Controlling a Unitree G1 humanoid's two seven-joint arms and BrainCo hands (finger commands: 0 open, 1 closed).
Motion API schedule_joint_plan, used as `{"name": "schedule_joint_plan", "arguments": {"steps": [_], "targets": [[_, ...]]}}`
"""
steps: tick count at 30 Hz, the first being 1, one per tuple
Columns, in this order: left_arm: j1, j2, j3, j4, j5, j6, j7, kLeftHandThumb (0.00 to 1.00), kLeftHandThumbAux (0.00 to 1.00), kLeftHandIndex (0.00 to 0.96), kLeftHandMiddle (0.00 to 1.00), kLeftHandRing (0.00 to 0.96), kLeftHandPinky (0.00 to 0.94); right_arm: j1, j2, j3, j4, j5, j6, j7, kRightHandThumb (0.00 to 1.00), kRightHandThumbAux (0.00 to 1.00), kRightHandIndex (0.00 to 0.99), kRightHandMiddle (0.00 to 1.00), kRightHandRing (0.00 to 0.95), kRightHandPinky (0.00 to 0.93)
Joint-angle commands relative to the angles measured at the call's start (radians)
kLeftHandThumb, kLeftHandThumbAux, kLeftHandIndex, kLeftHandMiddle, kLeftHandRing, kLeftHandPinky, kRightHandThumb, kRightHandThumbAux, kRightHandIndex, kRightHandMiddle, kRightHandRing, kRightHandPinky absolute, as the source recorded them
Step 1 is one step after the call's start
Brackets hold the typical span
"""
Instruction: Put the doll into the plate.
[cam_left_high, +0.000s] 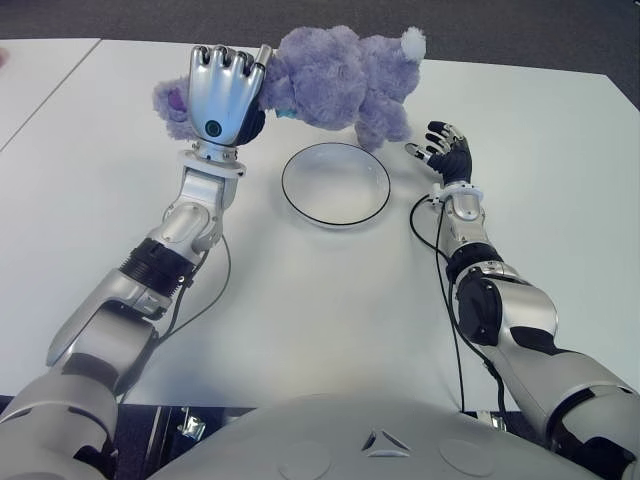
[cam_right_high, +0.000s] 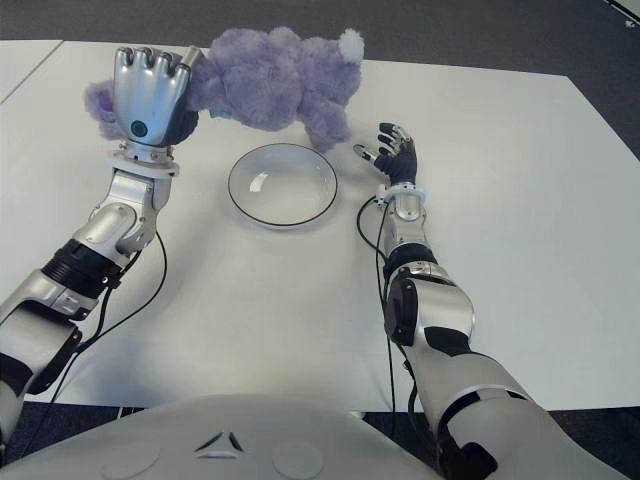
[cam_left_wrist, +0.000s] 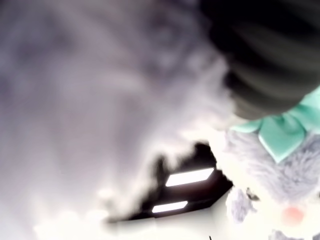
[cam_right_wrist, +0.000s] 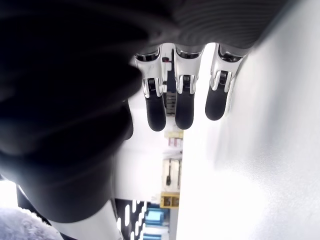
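1. Doll (cam_left_high: 335, 78) is gripped by left hand (cam_left_high: 220, 95), fingers curled round its head end, held up near table's (cam_left_high: 300, 330) far edge
2. Plate (cam_left_high: 336, 184) sits mid-table w/ nothing in it; doll's body hangs just beyond its far rim
3. Right hand (cam_left_high: 443, 150) is seen by plate's right, fingers spread, holding nothing
4. Left to do: lowering & release into plate
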Motion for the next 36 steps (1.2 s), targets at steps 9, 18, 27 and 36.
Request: {"name": "schedule_joint_plan", "arguments": {"steps": [9,18,27,36], "targets": [[0.062,-0.018,0.007,0.004,-0.016,-0.084,-0.032,0.697,0.712,0.439,0.854,0.859,0.873,0.202,0.068,0.011,0.136,-0.007,0.123,-0.005,0.046,0.921,0.246,0.206,0.177,0.185],[0.058,-0.025,0.002,0.048,-0.017,-0.143,0.007,0.696,0.712,0.439,0.847,0.854,0.871,0.204,0.070,0.018,0.136,-0.011,0.119,-0.013,0.038,0.924,0.247,0.202,0.174,0.189],[0.058,-0.032,-0.001,0.076,-0.012,-0.201,0.035,0.694,0.714,0.439,0.855,0.858,0.875,0.203,0.072,0.024,0.136,-0.018,0.120,-0.021,0.037,0.926,0.224,0.210,0.185,0.205],[0.052,-0.026,-0.013,0.117,-0.014,-0.296,0.067,0.689,0.716,0.438,0.868,0.868,0.878,0.201,0.074,0.027,0.137,-0.019,0.122,-0.024,0.056,0.917,0.229,0.213,0.185,0.191]]}}
